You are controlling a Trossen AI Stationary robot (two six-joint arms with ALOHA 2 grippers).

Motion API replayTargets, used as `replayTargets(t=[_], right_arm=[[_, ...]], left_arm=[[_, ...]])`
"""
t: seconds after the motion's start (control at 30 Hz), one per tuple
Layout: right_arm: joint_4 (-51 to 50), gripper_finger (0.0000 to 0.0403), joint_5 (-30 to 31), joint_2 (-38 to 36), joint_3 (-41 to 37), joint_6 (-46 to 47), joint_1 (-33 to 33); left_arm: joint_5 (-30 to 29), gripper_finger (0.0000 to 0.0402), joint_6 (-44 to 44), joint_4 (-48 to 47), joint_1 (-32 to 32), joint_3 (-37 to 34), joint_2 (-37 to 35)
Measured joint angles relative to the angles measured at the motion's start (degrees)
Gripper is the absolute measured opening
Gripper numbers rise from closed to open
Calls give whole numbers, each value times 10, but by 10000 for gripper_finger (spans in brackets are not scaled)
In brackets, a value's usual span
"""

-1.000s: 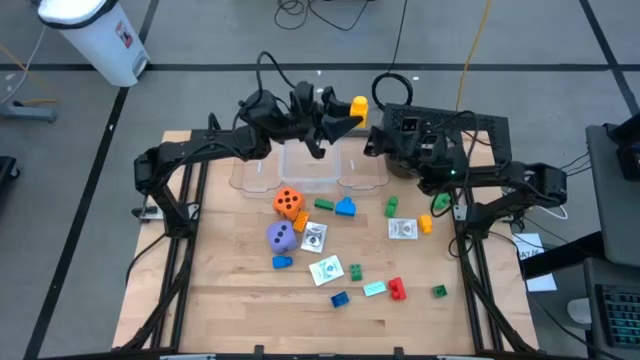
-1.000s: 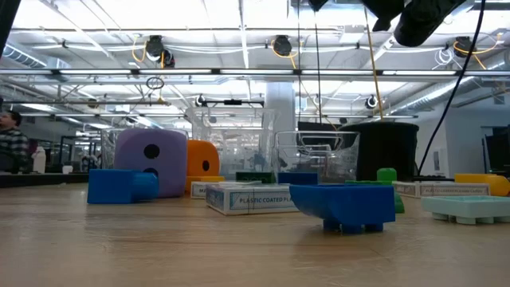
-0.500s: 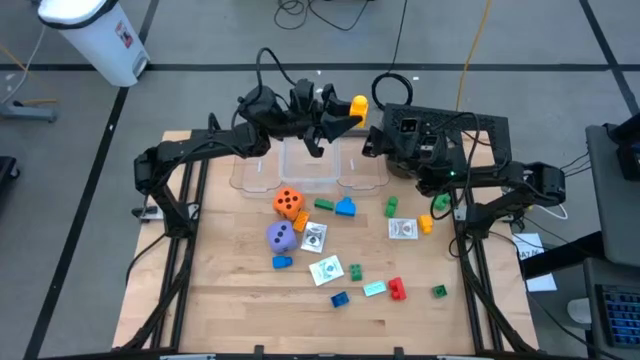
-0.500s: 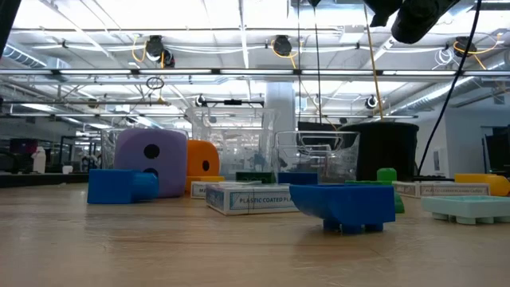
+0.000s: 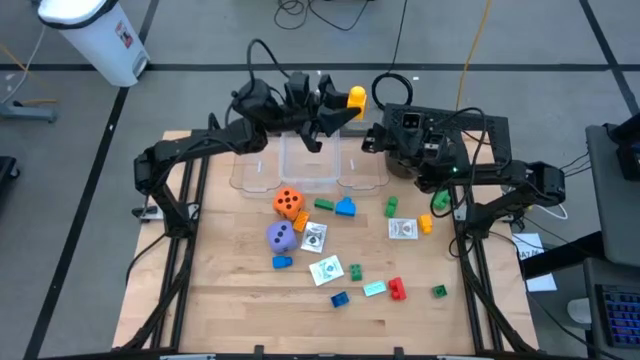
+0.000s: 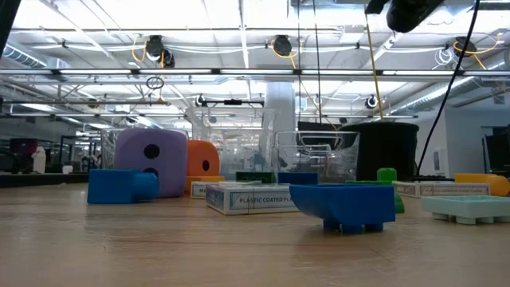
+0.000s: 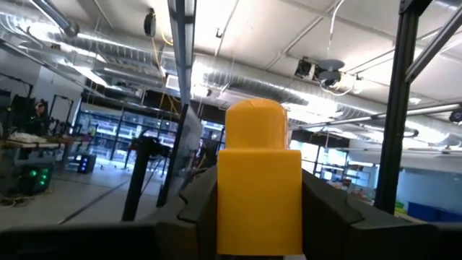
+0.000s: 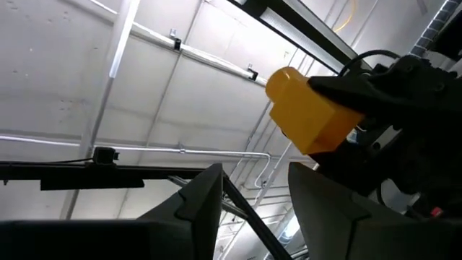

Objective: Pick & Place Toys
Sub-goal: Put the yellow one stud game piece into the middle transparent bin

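- The left gripper [image 5: 343, 103], at twelve o'clock of the table [image 5: 230, 310], is clamped on a yellow plastic building block [image 5: 355, 96], raised.
- The right gripper [image 5: 375, 140], fingers apart and empty, waits at one o'clock.
- Advice: centre the block over the black round pot [image 5: 402, 150] before letting go.

My left gripper [image 5: 345, 103], clamped on the yellow block [image 5: 355, 96], hangs high over the clear tub [image 5: 308, 165], whose open top below me is unobstructed. My right gripper [image 5: 375, 140] crowds just beside, over the black pot [image 5: 405, 150]. Dice [image 5: 288, 203] and blocks [image 5: 345, 208] clutter the table's [image 5: 220, 290] middle; its near strip lies bare.
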Motion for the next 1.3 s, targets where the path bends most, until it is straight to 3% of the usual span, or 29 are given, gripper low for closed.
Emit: replayTargets(t=[0.17, 0.47, 0.73, 1.0, 1.3], right_arm=[[2, 150, 0, 8, 4, 1, 0], [-6, 150, -5, 7, 11, 14, 0], [-10, 150, -3, 7, 11, 15, 0], [-19, 150, -13, 7, 11, 25, 0], [-20, 150, -20, 7, 11, 70, -4]], left_arm=[[-1, 169, 3, -14, 0, 7, 0], [-11, 136, 7, -19, 0, 7, 0], [0, 166, 7, -22, 0, 7, 0], [-2, 136, 6, -32, 0, 7, 0], [26, 162, 2, -33, 0, 7, 0]])
